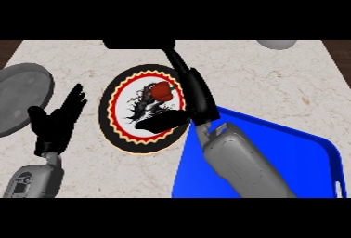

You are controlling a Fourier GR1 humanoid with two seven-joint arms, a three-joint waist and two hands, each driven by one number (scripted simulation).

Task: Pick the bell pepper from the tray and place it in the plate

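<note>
Red bell pepper (162, 91) lies on the patterned plate (108, 114), just left of the right hand's (198, 108) straight fingers (184, 69) and above its outstretched thumb. The fingers are apart and clasp nothing. A blue tray (316, 153) sits to their right. The left hand (56, 122) rests left of the plate, fingers spread upward.

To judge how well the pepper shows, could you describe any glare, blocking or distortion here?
Head view: even light, no glare on the pepper; the right hand crosses and hides the right rim of the plate; the round plate looks taller than wide.
</note>
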